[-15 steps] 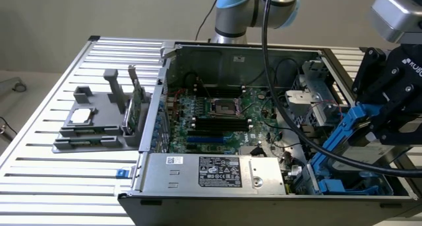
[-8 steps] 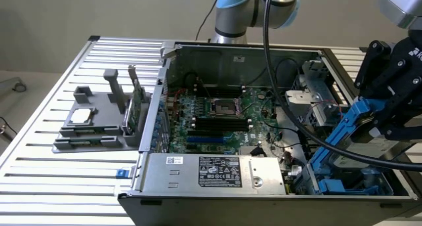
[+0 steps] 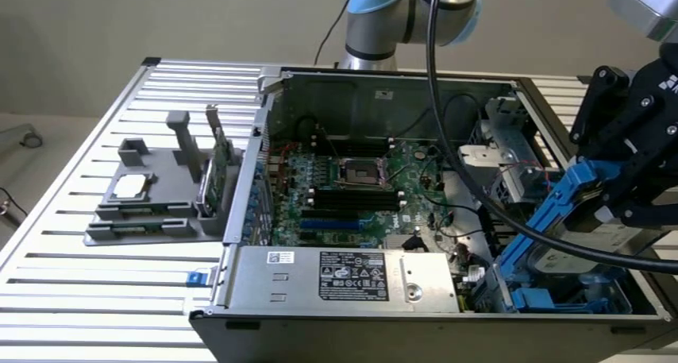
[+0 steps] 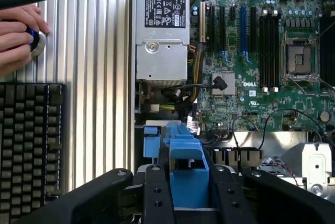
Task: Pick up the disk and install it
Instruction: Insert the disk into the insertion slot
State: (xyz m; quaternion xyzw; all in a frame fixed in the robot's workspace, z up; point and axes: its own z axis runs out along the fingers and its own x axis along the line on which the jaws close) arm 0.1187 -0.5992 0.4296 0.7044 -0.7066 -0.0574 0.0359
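The tabletop (image 3: 106,291) is a pale metal surface of parallel ribbed slats. An open computer case (image 3: 371,339) lies on its side across the middle of it and toward the edge at the exterior view's right. Just beside the case, toward the edge at the exterior view's left, sits a grey moulded holder (image 3: 138,220). In the wrist view a black keyboard (image 4: 31,140) lies on the slats, a strip of bare slats between it and the case, and near it a person's hand (image 4: 15,30) rests on a round silver-and-blue knob (image 4: 39,43).
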